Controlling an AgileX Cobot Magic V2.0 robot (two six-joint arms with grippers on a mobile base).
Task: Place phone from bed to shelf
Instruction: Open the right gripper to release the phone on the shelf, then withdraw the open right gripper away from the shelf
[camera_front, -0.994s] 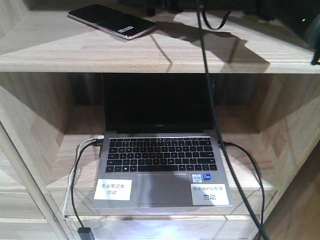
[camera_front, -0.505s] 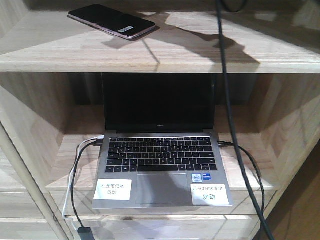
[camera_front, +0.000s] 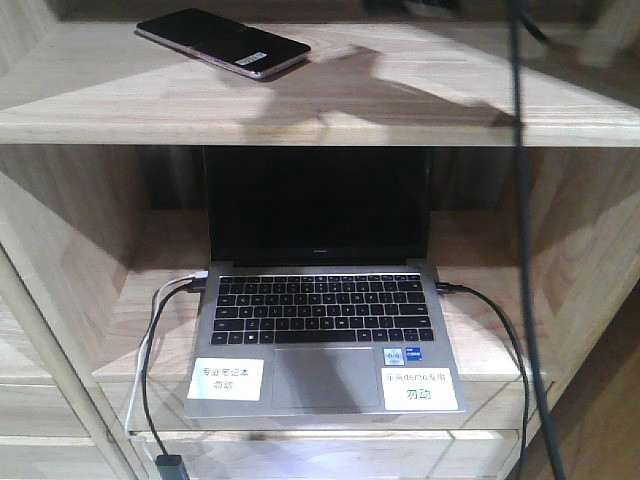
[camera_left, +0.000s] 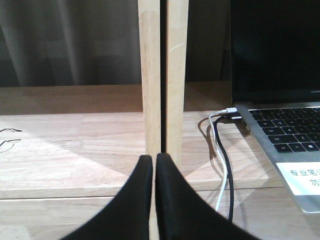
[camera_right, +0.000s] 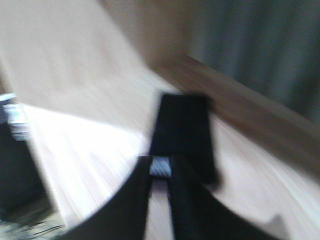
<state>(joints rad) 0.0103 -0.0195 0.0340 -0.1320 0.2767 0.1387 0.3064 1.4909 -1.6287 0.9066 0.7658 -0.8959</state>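
On pale wood shelf (camera_front: 420, 105): phone (camera_front: 222, 42) flat; left claw (camera_left: 154, 165) closed; right claw (camera_right: 161, 172) unclear.

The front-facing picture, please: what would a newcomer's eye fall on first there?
Probably the open laptop, dark-screened, in the lower compartment with cables plugged into both sides and two white labels beside its touchpad. Next, the black phone lying flat on the pale wooden shelf above, towards its left, with nothing touching it.
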